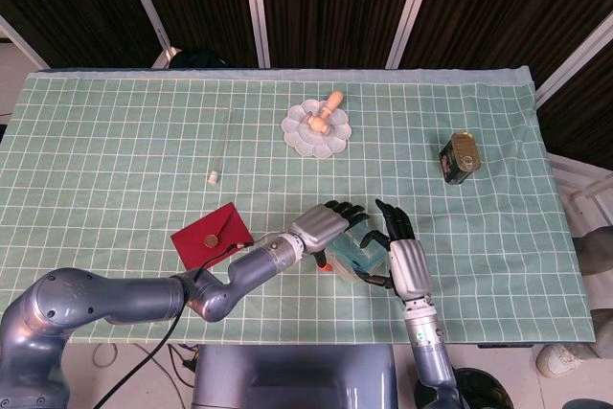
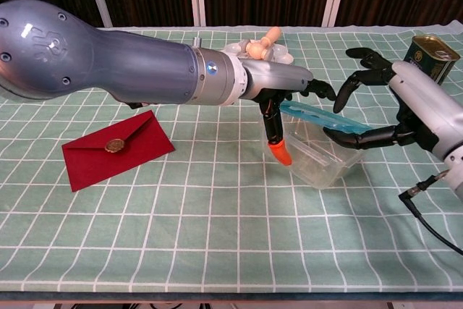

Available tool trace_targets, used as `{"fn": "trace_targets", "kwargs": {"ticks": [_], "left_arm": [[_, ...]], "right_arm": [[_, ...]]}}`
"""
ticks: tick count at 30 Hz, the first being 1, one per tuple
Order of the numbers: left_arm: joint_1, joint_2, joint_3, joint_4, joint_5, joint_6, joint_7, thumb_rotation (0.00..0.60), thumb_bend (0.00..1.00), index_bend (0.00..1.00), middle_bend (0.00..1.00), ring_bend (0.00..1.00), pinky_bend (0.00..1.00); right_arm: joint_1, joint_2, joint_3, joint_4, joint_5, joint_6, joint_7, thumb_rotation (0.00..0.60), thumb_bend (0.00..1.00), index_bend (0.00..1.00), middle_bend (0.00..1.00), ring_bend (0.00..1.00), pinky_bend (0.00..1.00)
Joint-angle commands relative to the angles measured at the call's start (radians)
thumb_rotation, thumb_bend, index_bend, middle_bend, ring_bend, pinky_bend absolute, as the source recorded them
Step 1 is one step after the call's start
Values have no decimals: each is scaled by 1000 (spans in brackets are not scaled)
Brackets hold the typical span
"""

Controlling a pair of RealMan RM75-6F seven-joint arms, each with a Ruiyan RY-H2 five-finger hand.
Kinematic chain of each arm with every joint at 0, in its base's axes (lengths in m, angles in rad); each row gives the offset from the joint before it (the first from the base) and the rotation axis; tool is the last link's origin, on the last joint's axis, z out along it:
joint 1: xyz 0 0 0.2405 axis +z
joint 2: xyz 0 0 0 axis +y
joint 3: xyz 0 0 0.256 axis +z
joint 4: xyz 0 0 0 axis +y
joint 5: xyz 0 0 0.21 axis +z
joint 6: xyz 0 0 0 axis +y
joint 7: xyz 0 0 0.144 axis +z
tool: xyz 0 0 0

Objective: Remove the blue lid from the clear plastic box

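The clear plastic box [image 2: 323, 158] stands tilted near the table's front edge, also visible in the head view [image 1: 345, 260]. My left hand [image 2: 278, 86] holds it, the orange-tipped thumb [image 2: 278, 151] against its near left wall and the other fingers behind its far wall. The blue lid [image 2: 322, 118] is raised off the box and slants down to the right. My right hand [image 2: 405, 106] pinches the lid's right end, thumb beneath and fingers curled above. From overhead, the lid [image 1: 367, 247] lies between the left hand [image 1: 321, 227] and the right hand [image 1: 407, 265].
A red envelope [image 2: 116, 146] with a gold seal lies to the left. At the back stand a white flower-shaped dish [image 1: 316, 129] holding a wooden figure and a tin can [image 2: 431, 52] on the right. A thin white stick [image 1: 220, 150] lies at the left.
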Motion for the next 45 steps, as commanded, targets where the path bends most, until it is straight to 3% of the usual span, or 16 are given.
{"fn": "trace_targets", "kwargs": {"ticks": [1,5,10,13,31,35,45], "left_arm": [[-1,0,1,-7,-9,4,3,600,0,0,0,0,98],[-3,-1,3,-14,-11,10,8,600,0,0,0,0,98],[3,8,3,-30,-7,26,10,600,0,0,0,0,98],[12,18,2,-42,-4,38,7,600,0,0,0,0,95],[125,156,7,-192,106,157,-36,600,0,0,0,0,82],[152,188,9,-224,137,182,-47,600,0,0,0,0,82],[245,283,27,-310,211,273,-78,600,0,0,0,0,82]], "right_arm": [[-2,-2,-2,-3,5,-4,-3,600,343,536,74,0,0],[-2,-7,-2,0,11,-10,-10,600,370,578,89,0,0],[-1,-6,4,0,18,-14,-13,600,540,697,114,0,0],[-2,-3,5,-2,17,-15,-12,600,581,726,117,0,0],[6,-5,11,18,-14,-3,27,600,609,754,133,0,0],[21,-13,38,16,-9,-5,23,600,609,755,138,0,0],[74,29,165,6,54,-33,-29,600,609,757,145,0,0]]}}
